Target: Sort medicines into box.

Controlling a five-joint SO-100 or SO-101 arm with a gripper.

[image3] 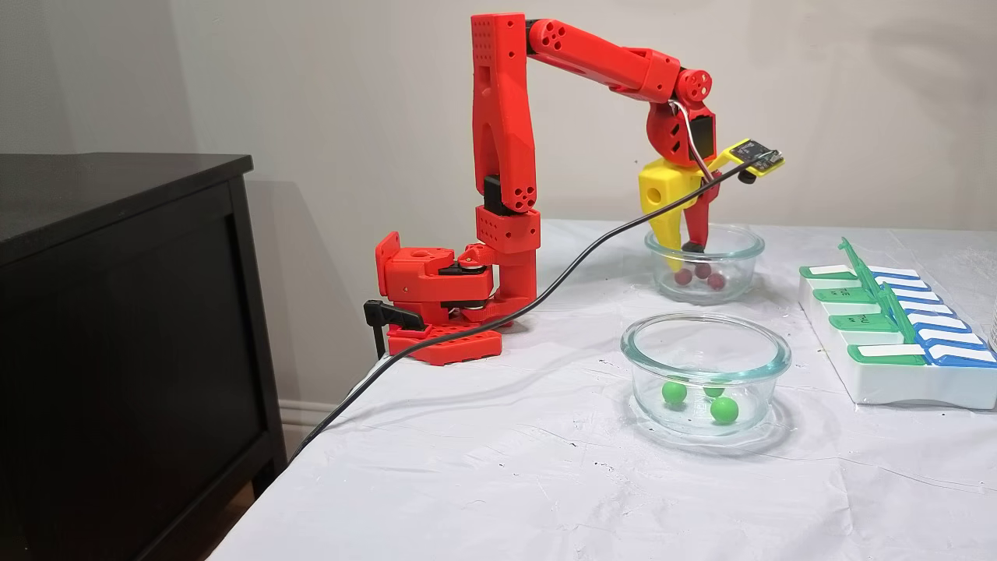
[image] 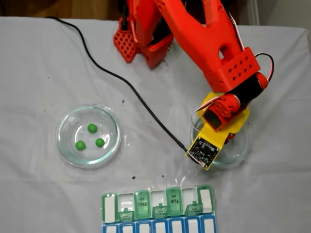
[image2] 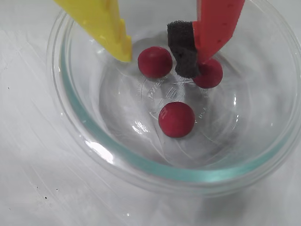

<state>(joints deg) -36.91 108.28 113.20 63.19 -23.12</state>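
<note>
1. The three red balls [image2: 176, 119] lie in a glass dish [image2: 155, 174]; small, round and likely slick, they will roll, so I should pinch one across its middle.
2. My gripper [image2: 157, 59] hangs apart, straddling the top-left ball [image2: 154, 61].
3. The pill organizer [image: 158, 211] sits nearby.

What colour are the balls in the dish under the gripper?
Dark red balls, three of them; the wrist view shows them best.

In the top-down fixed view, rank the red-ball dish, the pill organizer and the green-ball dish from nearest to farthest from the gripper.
1. Red-ball dish: around the gripper, right side.
2. Pill organizer: bottom edge, below-left.
3. Green-ball dish: far left.
</note>
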